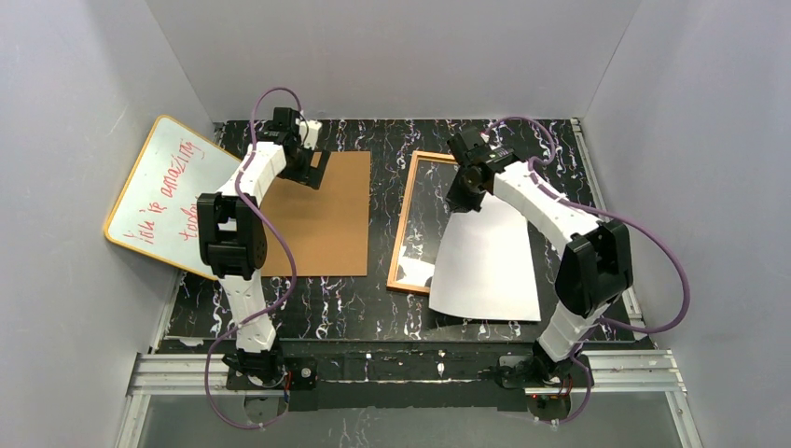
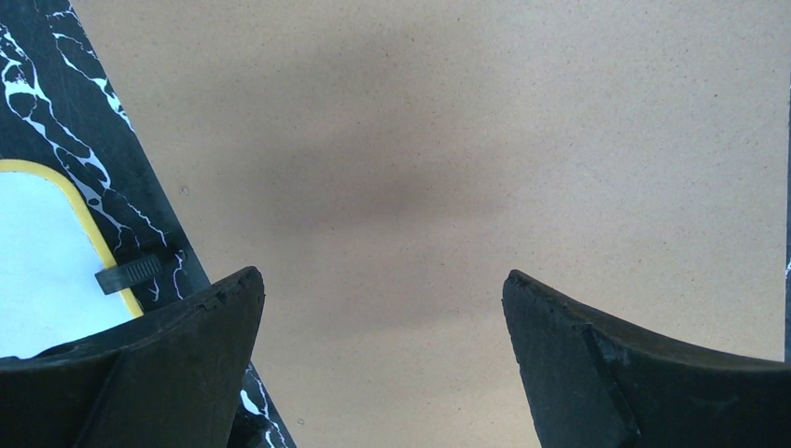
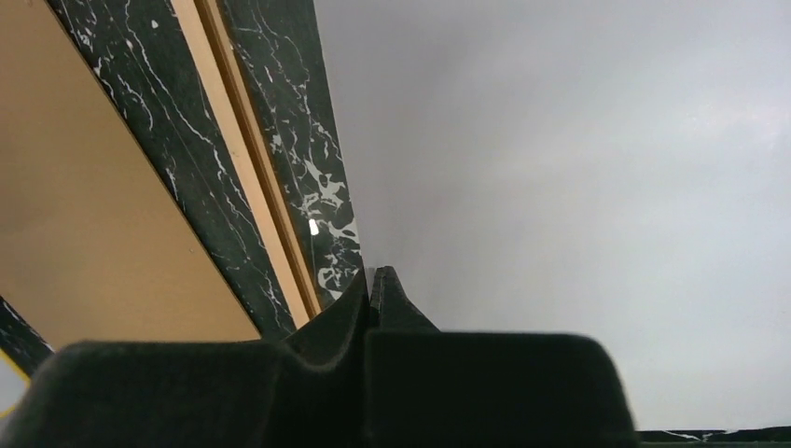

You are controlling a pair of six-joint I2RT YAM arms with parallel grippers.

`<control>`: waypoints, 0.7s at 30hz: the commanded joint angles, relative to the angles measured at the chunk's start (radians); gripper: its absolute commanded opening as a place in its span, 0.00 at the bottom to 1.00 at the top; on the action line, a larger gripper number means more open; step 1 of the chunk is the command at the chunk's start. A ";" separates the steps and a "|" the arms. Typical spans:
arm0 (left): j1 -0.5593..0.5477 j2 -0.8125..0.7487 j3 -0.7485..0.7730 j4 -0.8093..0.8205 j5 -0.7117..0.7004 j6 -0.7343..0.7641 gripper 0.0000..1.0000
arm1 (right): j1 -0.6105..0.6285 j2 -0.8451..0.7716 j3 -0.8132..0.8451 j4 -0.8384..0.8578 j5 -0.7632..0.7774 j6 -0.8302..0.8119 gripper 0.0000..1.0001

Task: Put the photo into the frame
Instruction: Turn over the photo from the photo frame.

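Tabletop [image 1: 373, 308]: black marble
Right gripper [image 3: 375, 277]: pinched shut on photo [image 1: 485, 261], far edge
Left gripper [image 2: 382, 289]: spread wide
Advice: square photo to frame [image 1: 401, 224], then lower

Table [image 1: 373, 308]: black top, white marble veining, walled on three sides.

Frame [image 1: 403, 224]: orange-brown, flat on the table right of centre, long side running away from me.

Left of the frame, a strip of bare table between them: plain brown board [image 1: 322, 219], flat.

Further left of the frame, beyond that board: yellow-edged whiteboard [image 1: 159, 187], red writing, reaching past the table's left edge to the wall. Tilted, leaning on the wall.

Over the frame's right part: photo [image 1: 485, 266], white side up, near end past the frame's near edge.
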 commanded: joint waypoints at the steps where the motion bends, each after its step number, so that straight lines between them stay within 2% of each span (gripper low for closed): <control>1: 0.001 -0.052 -0.015 -0.012 0.008 0.008 0.98 | -0.001 0.018 0.019 0.050 0.040 0.155 0.01; 10: 0.000 -0.052 -0.026 -0.010 0.011 0.003 0.98 | -0.001 0.136 0.143 0.084 0.155 0.078 0.01; 21: 0.000 -0.054 -0.033 -0.011 0.002 0.011 0.98 | 0.001 0.202 0.151 0.188 0.096 0.019 0.01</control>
